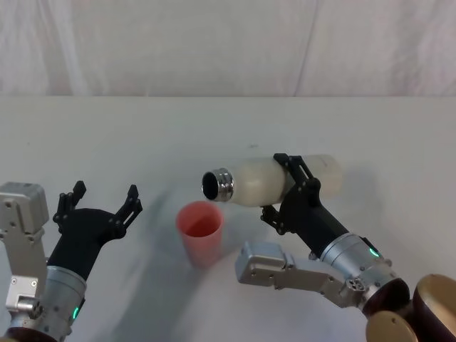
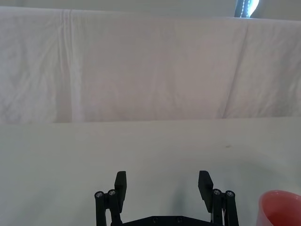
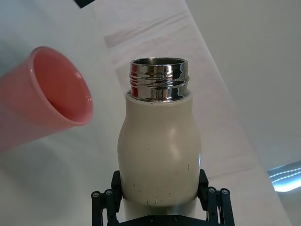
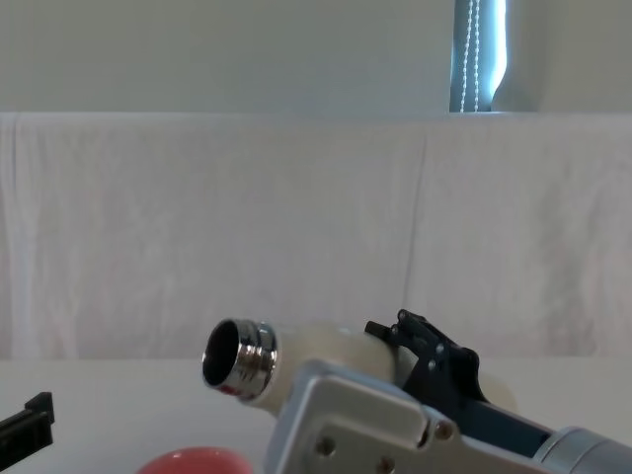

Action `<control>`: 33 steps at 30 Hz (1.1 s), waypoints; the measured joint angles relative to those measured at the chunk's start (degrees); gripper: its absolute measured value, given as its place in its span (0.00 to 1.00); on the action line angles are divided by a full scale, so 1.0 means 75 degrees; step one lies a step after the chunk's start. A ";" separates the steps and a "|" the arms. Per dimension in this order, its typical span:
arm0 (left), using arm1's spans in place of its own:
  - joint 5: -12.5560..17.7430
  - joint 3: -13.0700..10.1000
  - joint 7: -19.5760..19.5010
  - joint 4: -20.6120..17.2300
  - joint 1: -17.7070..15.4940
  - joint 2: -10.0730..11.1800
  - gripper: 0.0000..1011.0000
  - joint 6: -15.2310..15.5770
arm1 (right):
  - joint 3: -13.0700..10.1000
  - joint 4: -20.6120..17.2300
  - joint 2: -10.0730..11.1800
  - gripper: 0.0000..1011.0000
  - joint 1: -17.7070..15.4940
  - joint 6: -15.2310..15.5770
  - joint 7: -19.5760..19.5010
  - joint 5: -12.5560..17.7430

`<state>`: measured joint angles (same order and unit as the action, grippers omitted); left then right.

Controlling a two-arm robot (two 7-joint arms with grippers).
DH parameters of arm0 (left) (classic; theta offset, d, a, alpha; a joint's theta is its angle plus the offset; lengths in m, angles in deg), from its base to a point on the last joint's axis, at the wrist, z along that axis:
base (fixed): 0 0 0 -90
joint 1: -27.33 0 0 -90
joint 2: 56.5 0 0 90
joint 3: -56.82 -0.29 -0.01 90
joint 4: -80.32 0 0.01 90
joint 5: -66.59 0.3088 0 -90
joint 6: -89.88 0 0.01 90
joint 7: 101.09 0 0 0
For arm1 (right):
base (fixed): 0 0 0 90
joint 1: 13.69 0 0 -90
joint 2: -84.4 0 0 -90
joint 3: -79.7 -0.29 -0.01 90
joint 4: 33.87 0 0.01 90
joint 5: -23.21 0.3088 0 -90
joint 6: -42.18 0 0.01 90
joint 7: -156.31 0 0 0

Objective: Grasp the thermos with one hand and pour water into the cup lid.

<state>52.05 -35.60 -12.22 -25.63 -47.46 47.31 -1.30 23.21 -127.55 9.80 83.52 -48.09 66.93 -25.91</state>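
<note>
Head view gives you the layout, starting at your left gripper (image 1: 100, 200): its black jaws stand spread wide with nothing between them, resting low over the white table (image 1: 142, 135). The small round coral-pink cup lid (image 1: 200, 231) stands upright just to the right of those jaws, beside them and apart from them.

Move right again and you reach your right gripper (image 1: 286, 187), which is clamped around the body of the tall cream-white cylindrical thermos (image 1: 267, 182) with the shiny threaded chrome neck (image 1: 219, 184). The bottle lies almost level, its long axis running leftward out from the jaws, base behind them and open mouth ahead of them. That mouth sits above the cup lid's far rim and just rightward of its centre.

No stream of water can be seen leaving the neck in any view, and the cup's inside looks dry in the right wrist view.

Your judgement call: the pour turns on whether the mouth truly overhangs the cup opening. Dip the neck lower only once you trust that alignment, or the water may land on the table.
</note>
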 joint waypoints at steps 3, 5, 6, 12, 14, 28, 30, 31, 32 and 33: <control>0.0000 0.0000 0.0000 0.0000 0.0000 0.0000 0.99 0.0000 | 0.0085 0.0067 0.0035 0.94 0.0097 0.0041 -0.0011 -0.0166; 0.0000 0.0000 0.0000 0.0000 0.0000 0.0000 0.99 0.0000 | 0.0137 0.0111 0.0054 0.94 0.0158 0.0070 -0.0023 -0.0267; 0.0000 0.0000 0.0000 0.0000 0.0000 0.0000 0.99 0.0000 | 0.0154 0.0128 0.0059 0.94 0.0181 0.0080 -0.0029 -0.0298; 0.0000 0.0000 0.0000 0.0000 0.0000 0.0000 0.99 0.0000 | 0.0291 0.0275 0.0096 0.94 0.0352 0.0147 -0.0104 -0.0557; 0.0000 0.0000 0.0000 0.0000 0.0000 0.0000 0.99 0.0000 | 0.0346 0.0316 0.0126 0.94 0.0411 0.0161 -0.0123 -0.0655; 0.0000 0.0000 0.0000 0.0000 0.0000 0.0000 0.99 0.0000 | 0.0571 0.0479 0.0264 0.94 0.0795 0.0342 -0.0063 -0.1098; 0.0000 0.0000 0.0000 0.0000 0.0000 0.0000 0.99 0.0000 | 0.0585 0.0485 0.0274 0.94 0.0821 0.0358 -0.0043 -0.1119; 0.0000 0.0000 0.0000 0.0000 0.0000 0.0000 0.99 0.0000 | 0.0602 0.0487 0.0294 0.94 0.0845 0.0372 -0.0027 -0.1146; 0.0000 0.0000 0.0000 0.0000 0.0000 0.0001 0.99 0.0000 | 0.0611 0.0486 0.0302 0.94 0.0855 0.0380 -0.0023 -0.1161; 0.0000 0.0000 0.0000 0.0000 0.0000 0.0000 0.99 0.0000 | 0.0632 0.0489 0.0324 0.94 0.0875 0.0392 -0.0012 -0.1190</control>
<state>52.05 -35.60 -12.23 -25.63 -47.46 47.31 -1.30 27.95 -123.88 12.23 90.08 -45.15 66.84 -34.84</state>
